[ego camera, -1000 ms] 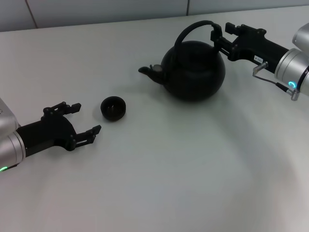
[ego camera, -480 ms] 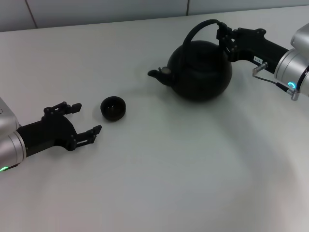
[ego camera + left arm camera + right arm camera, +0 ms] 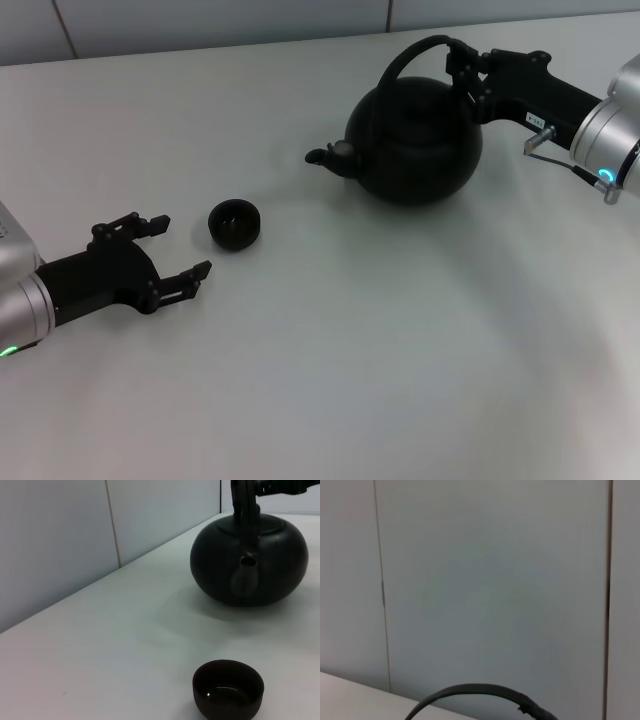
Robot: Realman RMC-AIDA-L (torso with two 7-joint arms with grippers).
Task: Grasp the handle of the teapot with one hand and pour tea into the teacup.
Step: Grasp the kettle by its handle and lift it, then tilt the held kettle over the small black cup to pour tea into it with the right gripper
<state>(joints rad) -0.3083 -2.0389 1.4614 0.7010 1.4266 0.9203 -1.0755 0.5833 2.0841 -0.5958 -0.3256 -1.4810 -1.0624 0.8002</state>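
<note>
The teapot hangs by its handle in the clamped right gripper, spout aimed at the teacup, well apart leftward; the left gripper rests spread just beside the teacup.

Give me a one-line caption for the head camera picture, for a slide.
Right gripper shut on the handle of the teapot, spout facing the teacup; left gripper open beside the cup.

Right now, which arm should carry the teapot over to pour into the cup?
The right. Its claw is shut on the handle of the teapot; the left claw is open beside the teacup, holding nothing.
</note>
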